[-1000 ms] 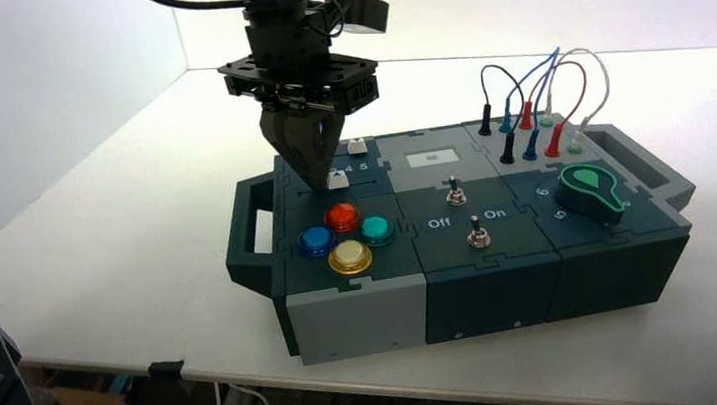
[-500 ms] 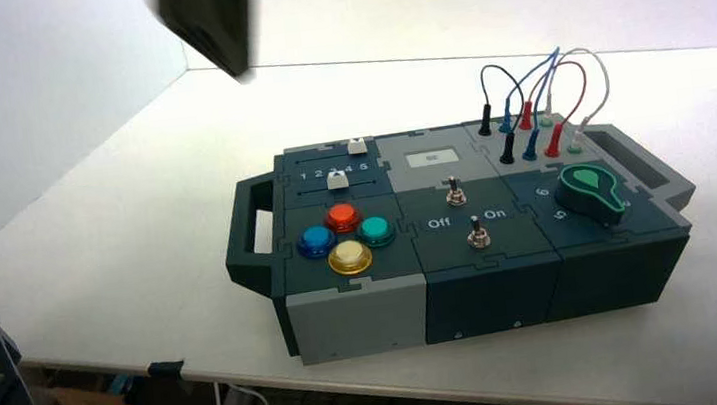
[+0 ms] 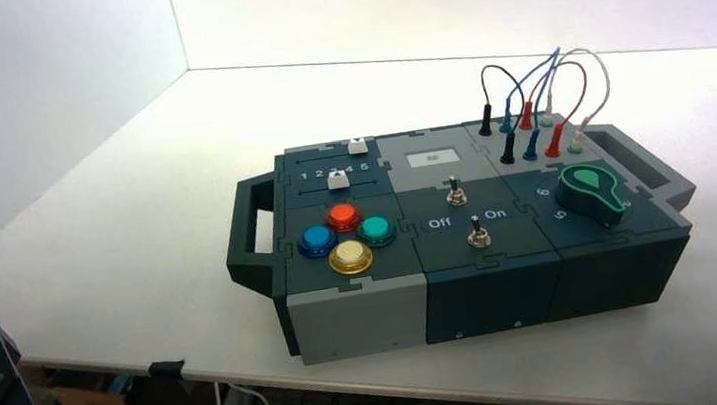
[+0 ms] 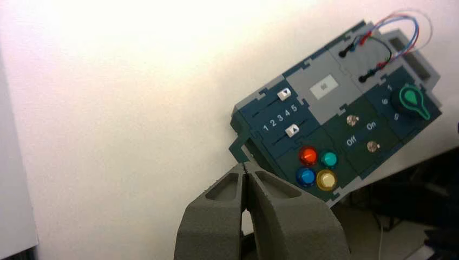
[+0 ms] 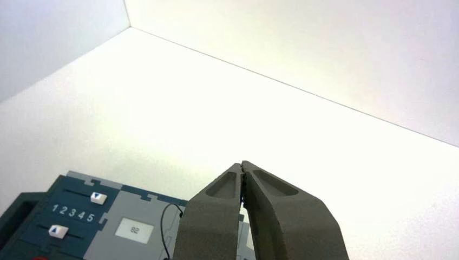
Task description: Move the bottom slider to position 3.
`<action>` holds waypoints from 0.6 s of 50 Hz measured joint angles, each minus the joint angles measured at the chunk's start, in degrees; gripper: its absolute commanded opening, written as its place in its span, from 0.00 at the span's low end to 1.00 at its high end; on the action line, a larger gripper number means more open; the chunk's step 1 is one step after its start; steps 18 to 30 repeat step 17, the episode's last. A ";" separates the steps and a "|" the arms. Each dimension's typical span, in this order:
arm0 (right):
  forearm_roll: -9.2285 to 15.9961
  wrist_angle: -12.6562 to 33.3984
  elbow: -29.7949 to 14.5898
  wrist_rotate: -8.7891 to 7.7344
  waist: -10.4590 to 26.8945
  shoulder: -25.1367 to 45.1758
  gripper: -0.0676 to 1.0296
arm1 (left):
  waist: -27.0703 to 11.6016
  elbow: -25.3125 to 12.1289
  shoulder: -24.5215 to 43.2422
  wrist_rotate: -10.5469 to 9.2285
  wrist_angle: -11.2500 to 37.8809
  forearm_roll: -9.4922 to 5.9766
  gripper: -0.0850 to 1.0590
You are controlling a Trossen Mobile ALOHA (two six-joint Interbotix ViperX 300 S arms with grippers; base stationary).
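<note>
A dark teal control box (image 3: 463, 282) is sitting on a white table (image 3: 117, 238), seen from above, with neither robot arm reaching over it. The bottom slider (image 3: 337, 180), a small white cap, is resting in its dark track just below a printed row of digits 1 to 5, on the box's left rear panel. In the left wrist view the cap (image 4: 292, 129) is lying roughly beneath the digit 3 (image 4: 280, 118), perhaps a touch toward 4, so the task is looking done or very nearly done, with at most a fine nudge left. The left gripper (image 4: 245, 172) is hanging well away from the box, its fingertips pressed together and holding nothing. The right gripper (image 5: 242, 167) is likewise pinched closed and empty, hovering apart from the box off its front side.
</note>
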 measured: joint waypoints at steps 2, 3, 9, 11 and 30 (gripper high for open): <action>0.09 0.09 0.00 0.00 0.00 -0.09 0.04 | 0.35 0.26 -0.53 -0.26 -0.09 0.00 0.05; 0.09 0.09 0.00 0.00 0.00 -0.09 0.04 | 0.62 0.53 -0.97 -0.53 -0.26 0.00 0.05; 0.18 0.18 0.00 0.00 0.00 -0.09 0.04 | 0.70 0.88 -1.49 -1.05 -1.23 0.00 0.05; 0.26 0.18 0.00 -0.09 0.00 0.00 0.04 | 0.70 0.97 -1.49 -1.14 -1.93 0.00 0.05; 0.35 0.26 0.00 0.00 0.00 -0.09 0.04 | 0.70 0.88 -1.49 -1.14 -3.34 0.00 0.05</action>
